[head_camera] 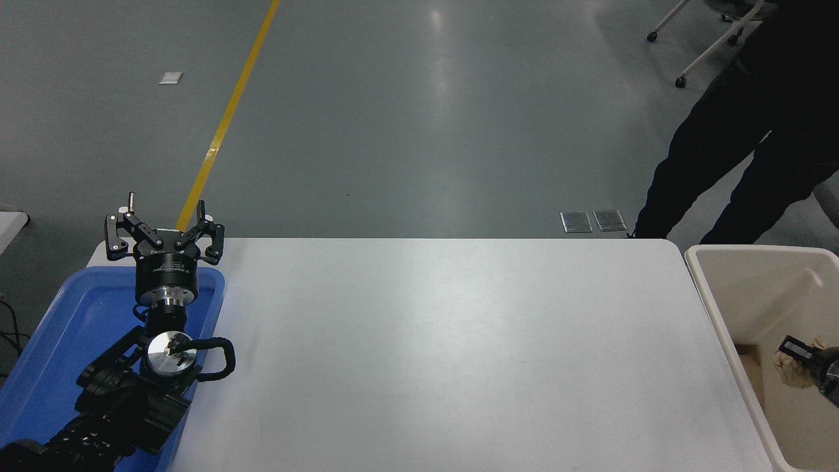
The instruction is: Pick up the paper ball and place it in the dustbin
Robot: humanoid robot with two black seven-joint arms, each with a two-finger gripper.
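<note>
The cream-beige dustbin [702, 275] stands off the table's right end. My right gripper [796, 359] comes in from the right edge, over the bin's opening, shut on the tan paper ball [789, 371]. Only the finger ends and a bit of the gripper head show. My left gripper [164, 219] is parked at the lower left over the blue tray, open and empty.
A shallow blue tray [39, 354] lies at the table's left end under the left arm. A person in dark clothes [734, 131] stands beyond the far right corner. The white table [446, 354] spans the middle.
</note>
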